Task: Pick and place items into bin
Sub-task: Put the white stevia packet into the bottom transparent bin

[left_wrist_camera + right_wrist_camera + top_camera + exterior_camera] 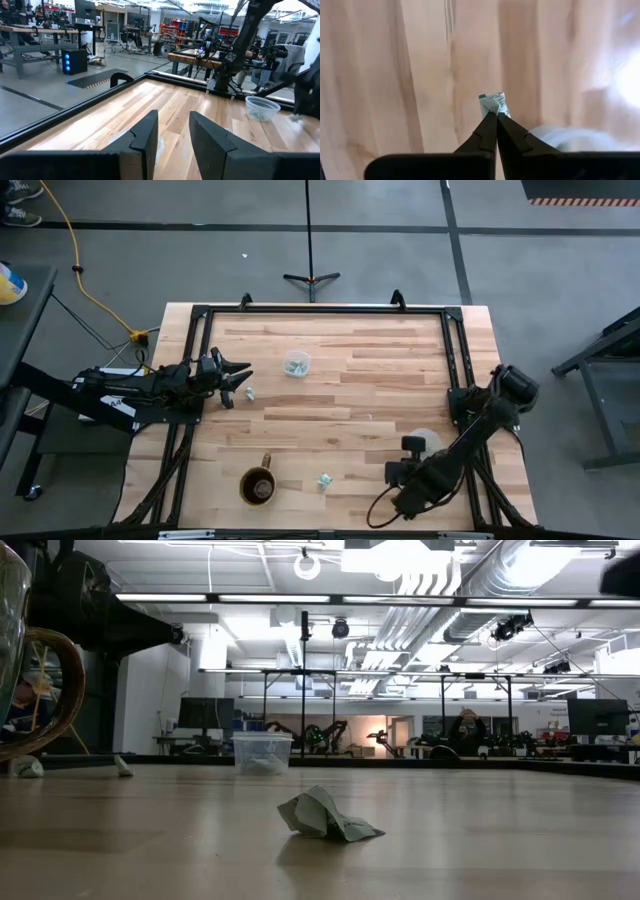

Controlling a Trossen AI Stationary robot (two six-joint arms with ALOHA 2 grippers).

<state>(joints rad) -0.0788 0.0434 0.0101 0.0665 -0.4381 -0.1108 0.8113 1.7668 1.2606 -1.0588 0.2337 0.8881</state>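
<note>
We look down on a wooden table (330, 380) framed by a black rail, with one dark robot arm at each side.

The right gripper (496, 114) is near the front right part of the table. Its two fingers are pressed together on a small green-and-white wrapped sweet (494, 102), which sticks out just past the tips. We judge it is held this way for carrying to the bin. Beside this arm lies the bin, a pale round tub.

The left gripper (240, 378) reaches in from the left edge of the table, its fingers parted by a narrow gap and holding nothing. A loose sweet (250, 393) lies on the wood just beside its tips, so we judge this arm is placed to take that one.

A small clear cup (296, 364) stands toward the back of the table, left of centre, near the left gripper. It already holds a few pale pieces.

Another crumpled sweet (325, 480) lies near the front edge, close to a brown mug (258, 485). A fainter speck (368, 417) rests on the wood near the middle.

The centre of the table is bare, leaving open room between the right gripper and the cup. The mug and the front rail stand clear of the sweet at the front.
</note>
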